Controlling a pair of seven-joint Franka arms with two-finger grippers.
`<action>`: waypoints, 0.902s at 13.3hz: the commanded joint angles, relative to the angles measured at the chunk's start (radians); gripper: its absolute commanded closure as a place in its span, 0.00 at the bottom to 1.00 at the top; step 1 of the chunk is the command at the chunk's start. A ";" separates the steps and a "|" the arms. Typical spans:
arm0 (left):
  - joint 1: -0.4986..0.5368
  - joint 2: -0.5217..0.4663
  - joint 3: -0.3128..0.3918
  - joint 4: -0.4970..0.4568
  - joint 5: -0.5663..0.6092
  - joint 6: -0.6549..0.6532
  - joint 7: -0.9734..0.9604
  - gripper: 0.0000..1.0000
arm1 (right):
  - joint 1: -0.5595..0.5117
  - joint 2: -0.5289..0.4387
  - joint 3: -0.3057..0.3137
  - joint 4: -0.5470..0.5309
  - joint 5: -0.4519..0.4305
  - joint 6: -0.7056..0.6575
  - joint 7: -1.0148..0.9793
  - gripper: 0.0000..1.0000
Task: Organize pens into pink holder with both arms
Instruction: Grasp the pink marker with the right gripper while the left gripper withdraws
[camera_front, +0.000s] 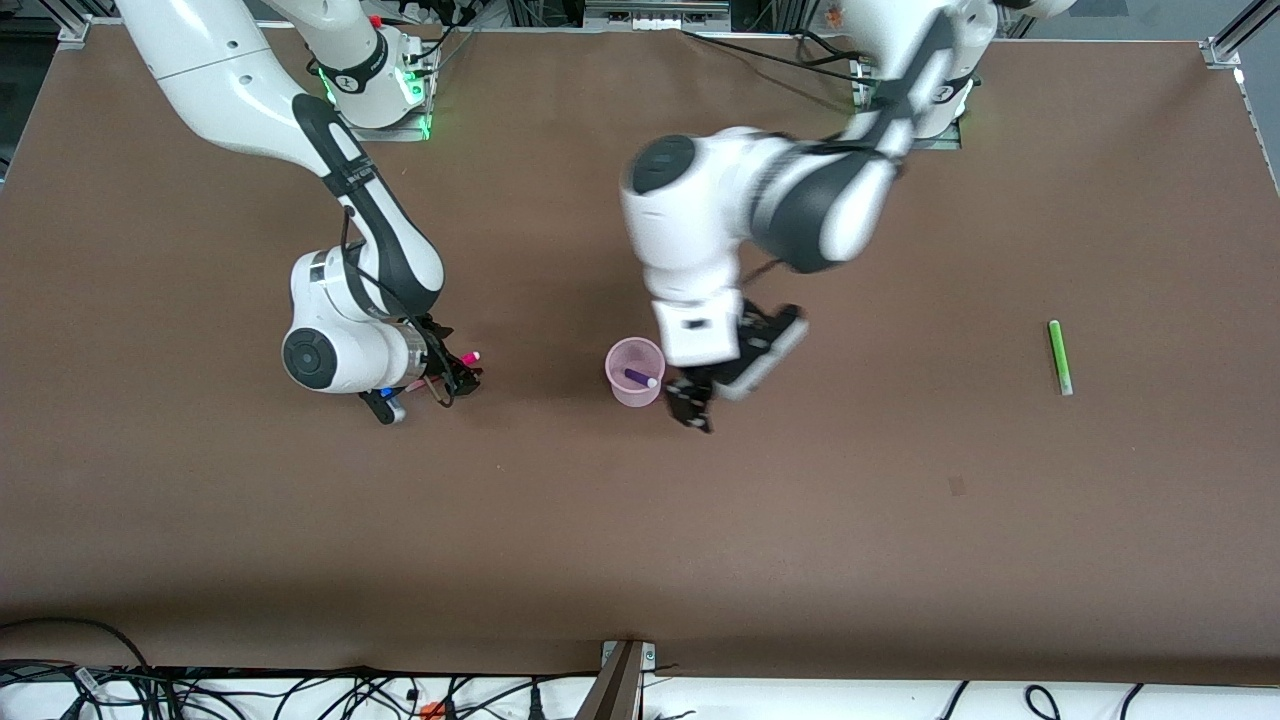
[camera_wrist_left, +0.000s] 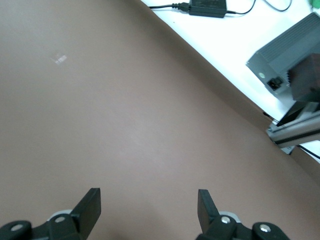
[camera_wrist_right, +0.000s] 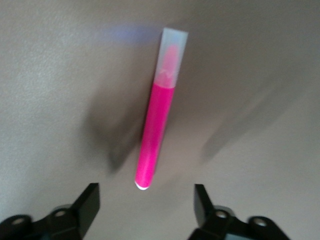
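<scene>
The pink holder stands mid-table with the dark purple pen inside it. My left gripper is open and empty just beside the holder, toward the left arm's end; its wrist view shows open fingers over bare table. My right gripper is open, low over the magenta-pink pen, which lies flat on the table. In the right wrist view the pen lies just ahead of the open gripper, untouched. The bright green pen lies alone toward the left arm's end. The yellow pen is out of view.
A metal post and cables run along the table's front edge. The left wrist view shows a grey box and a black power adapter off the table's edge. The brown table surrounds the holder.
</scene>
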 joint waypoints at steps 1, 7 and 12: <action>0.151 -0.126 -0.021 -0.037 -0.212 -0.109 0.346 0.13 | 0.012 0.019 -0.003 0.009 0.016 0.030 0.008 0.28; 0.463 -0.223 -0.021 -0.041 -0.360 -0.332 1.082 0.00 | 0.010 0.033 -0.007 0.008 0.001 0.064 -0.017 0.35; 0.584 -0.292 -0.023 -0.207 -0.384 -0.317 1.422 0.00 | 0.001 0.045 -0.009 -0.005 0.003 0.076 -0.080 0.56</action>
